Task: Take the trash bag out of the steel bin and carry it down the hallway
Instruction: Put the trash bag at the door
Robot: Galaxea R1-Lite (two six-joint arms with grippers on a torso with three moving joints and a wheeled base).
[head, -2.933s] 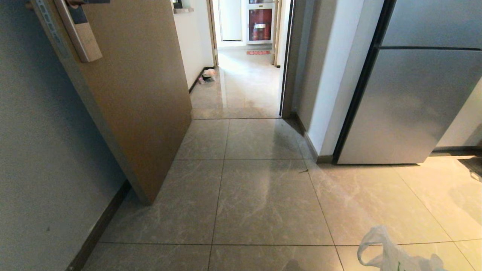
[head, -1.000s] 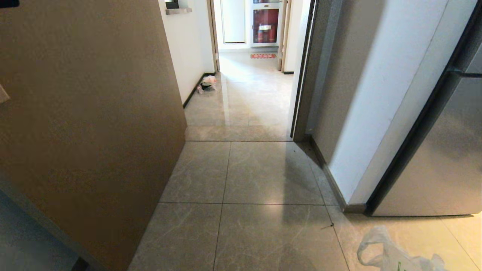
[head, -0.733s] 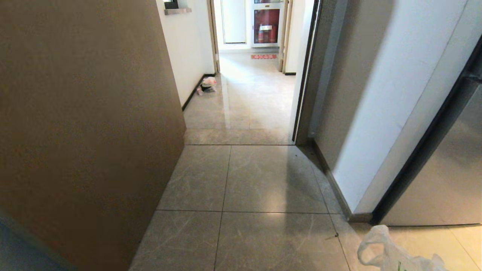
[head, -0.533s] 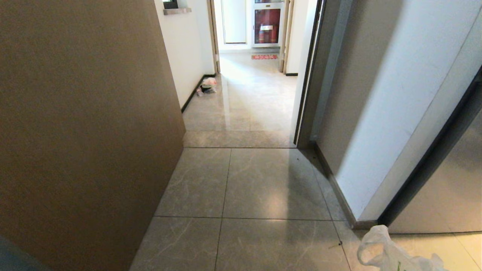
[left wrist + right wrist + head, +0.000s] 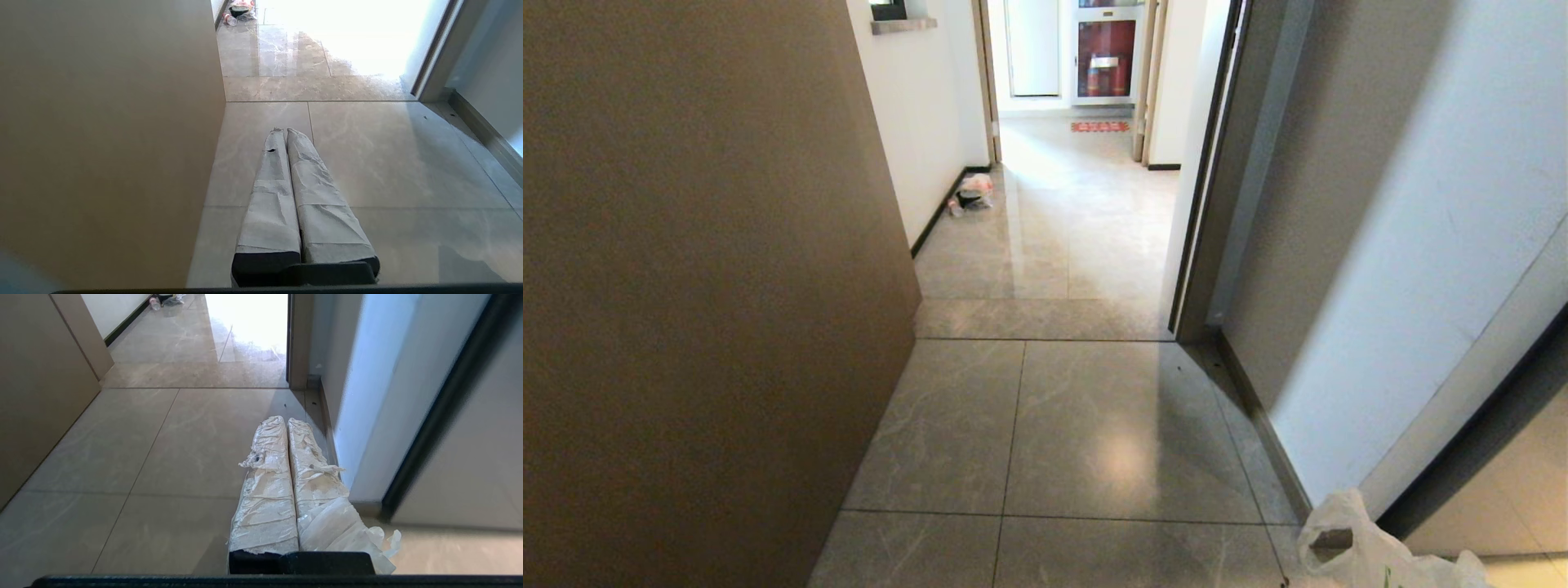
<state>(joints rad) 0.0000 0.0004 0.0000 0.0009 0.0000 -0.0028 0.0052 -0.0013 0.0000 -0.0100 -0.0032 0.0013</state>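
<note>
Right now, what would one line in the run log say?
right gripper: shut on thin white plastic trash bag | left gripper: shut, empty | ahead: open doorway, tiled hallway

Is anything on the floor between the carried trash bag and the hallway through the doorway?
Nothing visible blocks it. The trash bag hangs at the right gripper; the tiles to the hallway lie bare. A small litter pile sits against the left wall, off the path.

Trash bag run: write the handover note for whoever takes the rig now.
Left gripper: shut, empty, held over the floor.
Right gripper: shut, bag plastic bunched at its base, apparently gripped.
Bin: not in view.
Done: bag is out of the bin and with the robot.
Left: drive through the doorway, between the open door on the left and the wall corner on the right, then down the hallway.
</note>
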